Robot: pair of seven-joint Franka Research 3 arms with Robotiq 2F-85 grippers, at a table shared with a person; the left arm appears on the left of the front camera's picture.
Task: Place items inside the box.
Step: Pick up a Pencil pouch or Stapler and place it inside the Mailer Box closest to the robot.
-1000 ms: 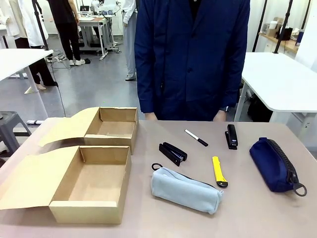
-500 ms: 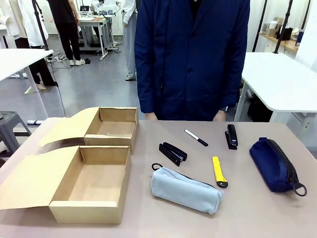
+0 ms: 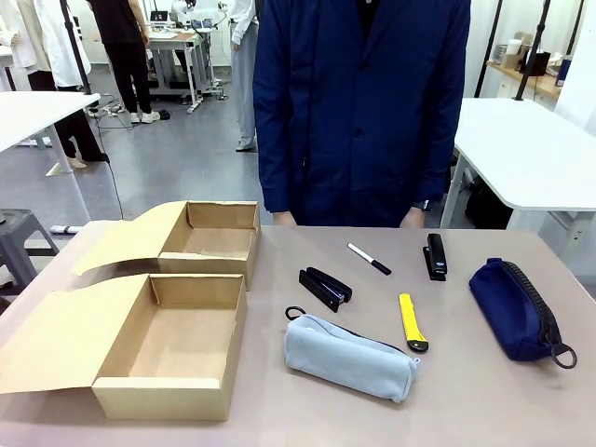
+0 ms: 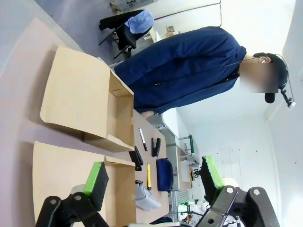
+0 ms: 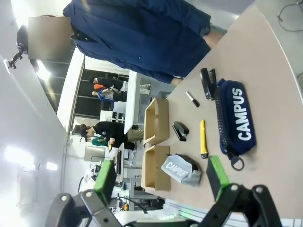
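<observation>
On table [image 3: 466,410], two boxes [image 3: 163,396] [image 3: 216,242], two pouches [image 3: 349,358] [image 3: 507,309], two staplers [image 3: 325,288] [image 3: 436,256], one marker [image 3: 370,259], one knife [image 3: 412,323], both claws [image 4: 152,177] [image 5: 161,174] wide.

I'm seeing the near box [image 3: 163,396] running off the front view's left edge, and the person [image 3: 363,112] being cut off below the shoulders by the top edge. In my left wrist view the grey pouch [image 4: 142,198] is coming through too small for me to read any lettering.
</observation>
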